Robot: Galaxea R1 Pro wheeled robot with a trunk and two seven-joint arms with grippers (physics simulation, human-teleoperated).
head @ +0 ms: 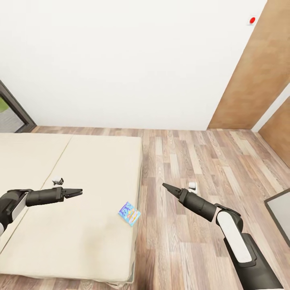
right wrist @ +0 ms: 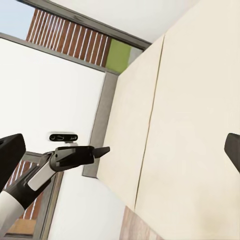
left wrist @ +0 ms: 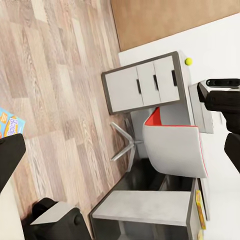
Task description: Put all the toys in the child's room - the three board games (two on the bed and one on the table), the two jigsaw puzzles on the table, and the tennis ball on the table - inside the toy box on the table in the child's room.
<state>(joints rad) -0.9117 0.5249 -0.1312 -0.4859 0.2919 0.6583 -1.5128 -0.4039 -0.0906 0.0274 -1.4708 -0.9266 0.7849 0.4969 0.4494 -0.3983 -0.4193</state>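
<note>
I had the bed (head: 72,189) across the lower left of the head frame, with one board game (head: 129,213), blue and bright, lying flat near its right edge. My left pincer (head: 79,192) hung over the mattress, jaws wide open and empty. My right pincer (head: 166,187) hung over the plank floor (head: 201,161), wide open, holding nothing. In the left wrist view the table (left wrist: 145,82) carried the tennis ball (left wrist: 188,61), beside the red-and-white chair (left wrist: 175,145).

black grippers (white forearm shells)
</note>
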